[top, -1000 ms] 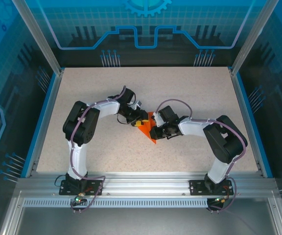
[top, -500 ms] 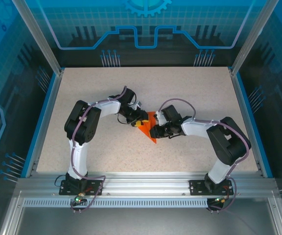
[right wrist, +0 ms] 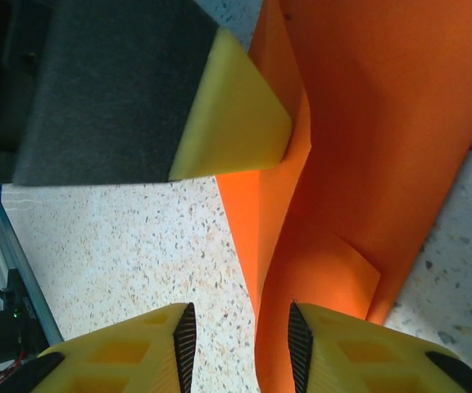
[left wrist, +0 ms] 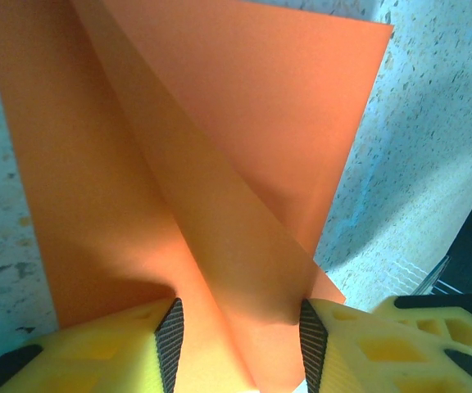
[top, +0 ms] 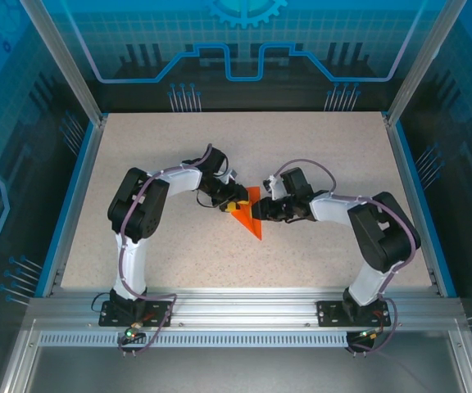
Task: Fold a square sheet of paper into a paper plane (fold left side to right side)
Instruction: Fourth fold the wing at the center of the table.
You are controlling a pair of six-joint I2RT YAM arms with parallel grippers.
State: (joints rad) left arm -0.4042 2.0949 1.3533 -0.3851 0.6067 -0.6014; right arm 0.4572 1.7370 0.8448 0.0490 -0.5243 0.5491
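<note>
Left gripper (left wrist: 240,326) parted astride a raised flap of the paper plane (top: 252,221) — right gripper (right wrist: 238,327) parted too. Mid-fold, I'd say; next, press it flat.

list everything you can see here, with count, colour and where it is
orange paper: one, bright orange, partly folded to a point, mid-table
table: one, speckled beige, under everything
enclosure panels: several, blue-tinted, around the table
frame rail: one, silver, near edge
left arm: one, white and black, based near-left
right arm: one, white and black, based near-right
left claw: one, yellow fingers, open, astride a raised fold
right claw: one, yellow fingers, open, at the paper's edge
</note>
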